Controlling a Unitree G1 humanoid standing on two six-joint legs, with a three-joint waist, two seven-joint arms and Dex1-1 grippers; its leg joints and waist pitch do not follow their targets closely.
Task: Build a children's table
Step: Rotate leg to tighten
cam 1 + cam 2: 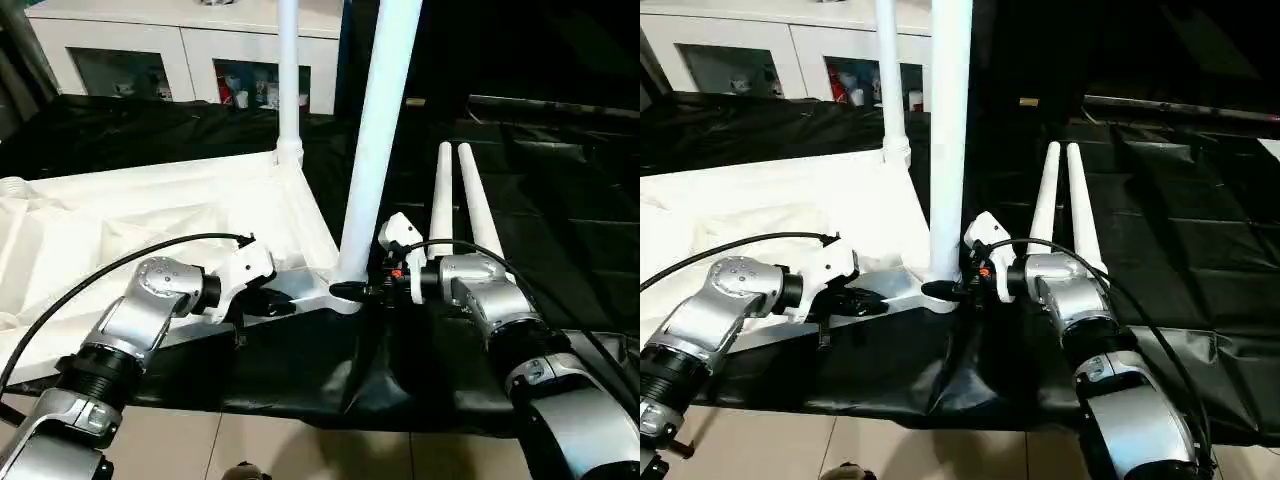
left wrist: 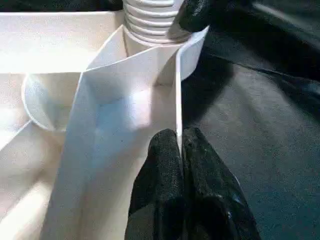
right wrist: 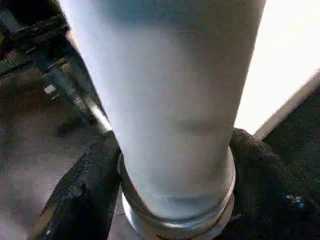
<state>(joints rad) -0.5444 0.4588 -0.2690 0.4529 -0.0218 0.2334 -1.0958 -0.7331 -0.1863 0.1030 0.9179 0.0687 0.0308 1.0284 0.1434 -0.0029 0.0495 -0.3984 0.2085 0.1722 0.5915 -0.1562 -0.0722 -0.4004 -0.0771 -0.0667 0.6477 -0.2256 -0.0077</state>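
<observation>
Surface: black sheeting (image 1: 560, 240) under my jaws; a white cabinet (image 1: 190, 55) with glass doors stands beyond them.

Item: white tabletop (image 1: 150, 215), ribbed underside up. One leg (image 1: 380, 140) stands upright in the corner socket between my right jaws (image 1: 352, 291), which grasp its base. A second leg (image 1: 288, 75) stands in the far corner. Two spare legs (image 1: 460, 200) lie beyond my right jaws.

My left jaws (image 2: 180, 150): clenched on the tabletop's edge rib.

A room in a home is shown: a white cabinet (image 1: 190, 55) with glass doors stands behind black sheeting (image 1: 560, 200).
</observation>
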